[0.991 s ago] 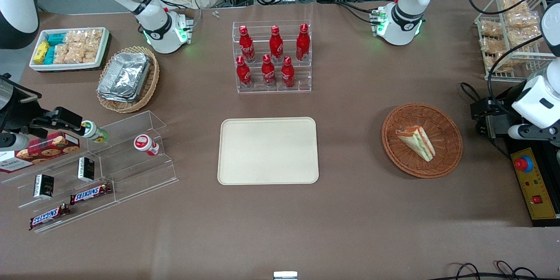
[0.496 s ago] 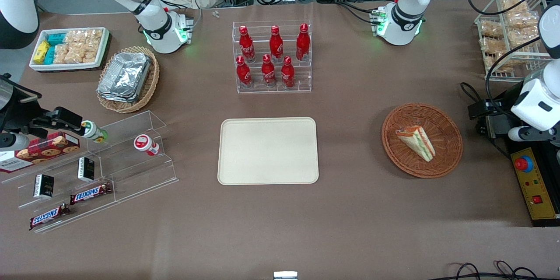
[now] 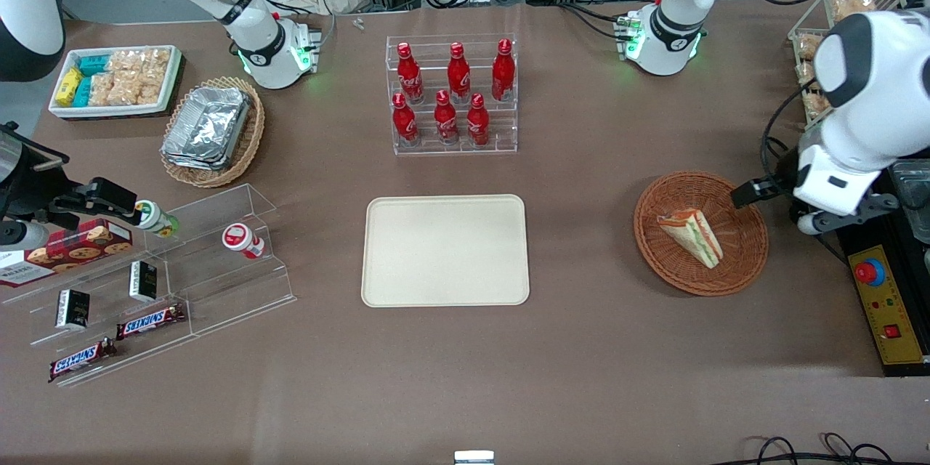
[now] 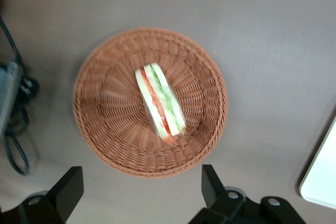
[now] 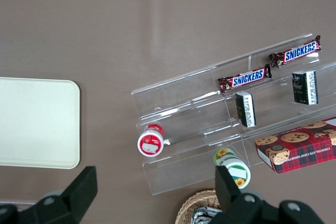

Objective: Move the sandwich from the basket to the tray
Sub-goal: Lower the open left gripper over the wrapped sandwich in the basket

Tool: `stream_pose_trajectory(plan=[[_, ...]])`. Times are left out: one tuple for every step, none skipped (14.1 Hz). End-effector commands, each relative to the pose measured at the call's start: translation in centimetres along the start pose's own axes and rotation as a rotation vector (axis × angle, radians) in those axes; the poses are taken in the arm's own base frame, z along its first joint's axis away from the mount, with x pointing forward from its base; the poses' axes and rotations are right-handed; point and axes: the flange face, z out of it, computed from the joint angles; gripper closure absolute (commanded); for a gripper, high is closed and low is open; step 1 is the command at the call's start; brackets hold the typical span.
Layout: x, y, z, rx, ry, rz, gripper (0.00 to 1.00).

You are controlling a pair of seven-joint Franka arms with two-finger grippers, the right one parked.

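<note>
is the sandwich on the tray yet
No, the sandwich lies in the basket, the tray is bare, and the open gripper hovers above the basket.

Your basket [image 3: 741, 261] is reddish-brown woven wicker, rough and ribbed, and the sandwich [image 3: 692, 236] in it shows soft matt white bread. The tray [image 3: 445, 250] looks like smooth matt cream plastic, and the table [image 3: 581, 363] is covered in a dull brown, cloth-like sheet. Your gripper [image 4: 140, 199], poised above the basket's edge, has matt black fingers [image 4: 69, 187] spread wide, and its arm [image 3: 864, 87] wears a glossy white shell.
</note>
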Motion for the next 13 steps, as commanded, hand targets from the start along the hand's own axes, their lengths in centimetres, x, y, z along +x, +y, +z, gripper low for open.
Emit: stream_pose_trajectory(plan=[[-0.8, 0.8, 3.3, 0.002, -0.008, -0.093, 0.0], [-1.0, 1.5, 5.4, 0.006, -0.018, -0.122, 0.0], [-1.4, 2.1, 7.3, 0.017, -0.026, -0.14, 0.0], [-1.3, 2.1, 9.4, 0.046, -0.026, -0.151, 0.0], [-1.3, 2.0, 11.0, 0.065, -0.029, -0.175, 0.0], [-1.2, 2.0, 12.1, 0.077, -0.037, -0.179, 0.0], [-1.1, 2.0, 13.1, 0.077, -0.04, -0.186, 0.0], [-0.9, 2.0, 14.1, 0.076, -0.044, -0.191, 0.0], [-0.6, 1.8, 14.8, 0.07, -0.042, -0.197, 0.0], [-0.3, 1.7, 15.8, 0.066, -0.044, -0.2, 0.0], [0.0, 1.7, 16.6, 0.057, -0.04, -0.211, 0.0], [0.2, 1.8, 17.2, 0.051, -0.035, -0.232, 0.0], [0.3, 1.8, 17.7, 0.048, -0.032, -0.254, 0.0]])
